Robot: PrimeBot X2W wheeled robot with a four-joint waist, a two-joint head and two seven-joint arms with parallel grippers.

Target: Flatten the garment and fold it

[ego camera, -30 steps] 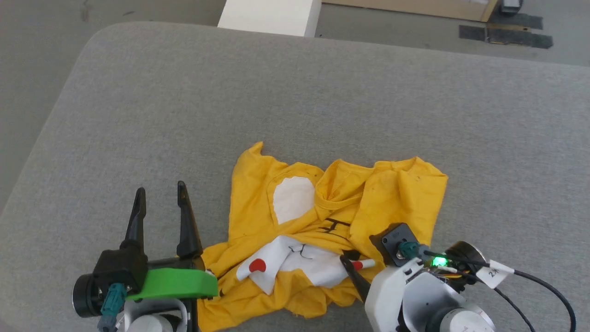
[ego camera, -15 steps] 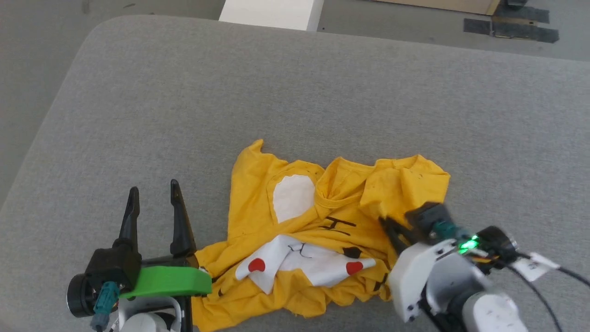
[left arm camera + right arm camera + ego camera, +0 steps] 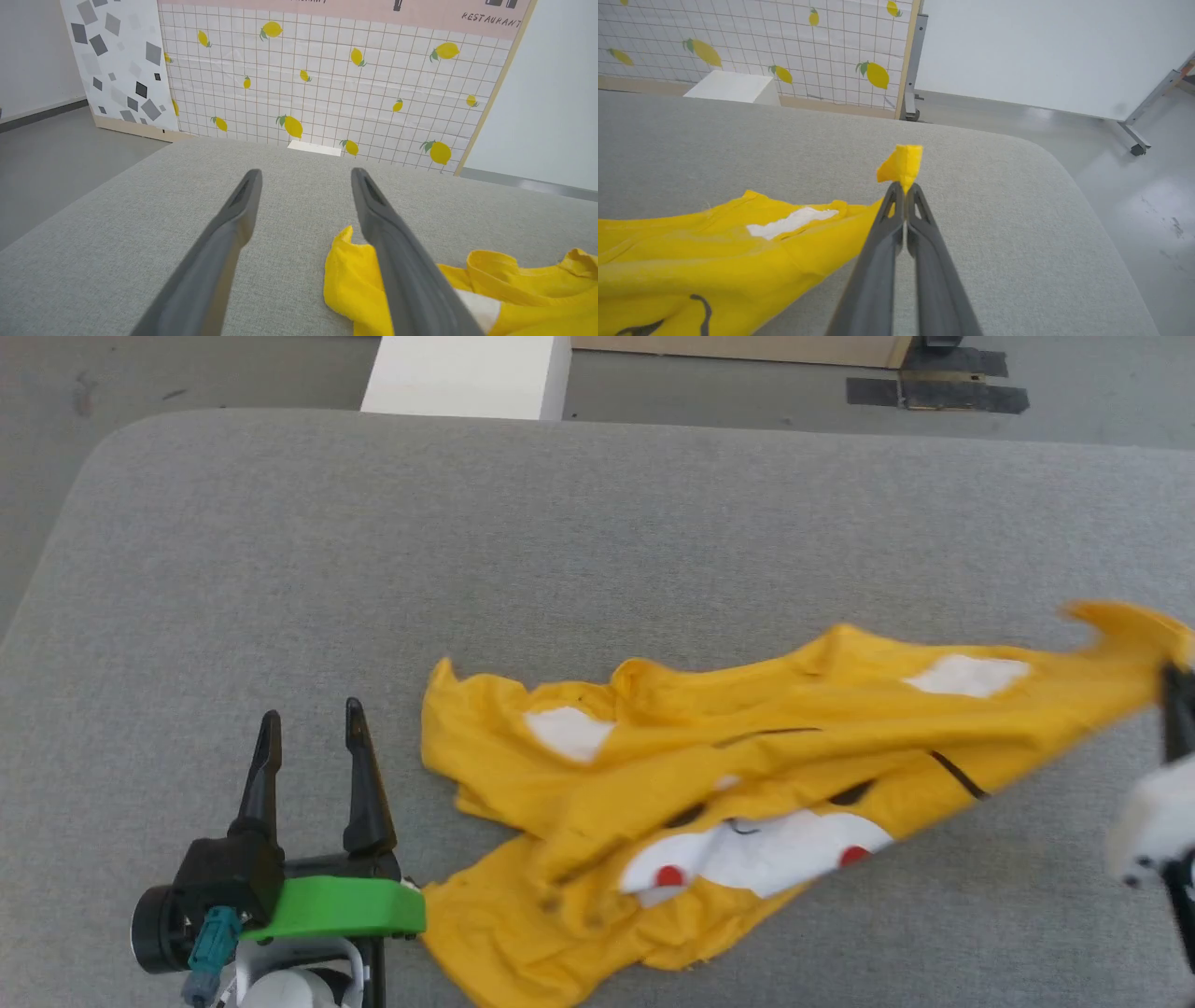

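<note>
right pincer (image 3: 904, 186) clamped on a corner of the garment (image 3: 747, 775), stretched long leftward from it

Yellow garment (image 3: 747, 756) stretched slantwise over grey cushion (image 3: 467, 541). Left gripper (image 3: 313, 714) just beside its near-left hem, fingers apart. Right gripper (image 3: 1178, 695) blurred at its far-right corner.

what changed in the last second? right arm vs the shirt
The right gripper went from open above the crumpled garment to shut on a corner at its right side. It then pulled that corner out toward the robot's right, stretching the shirt across the grey cushion. The head camera shifted a little too. Unchanged: the left gripper, open and empty, beside the shirt's left edge.
</note>
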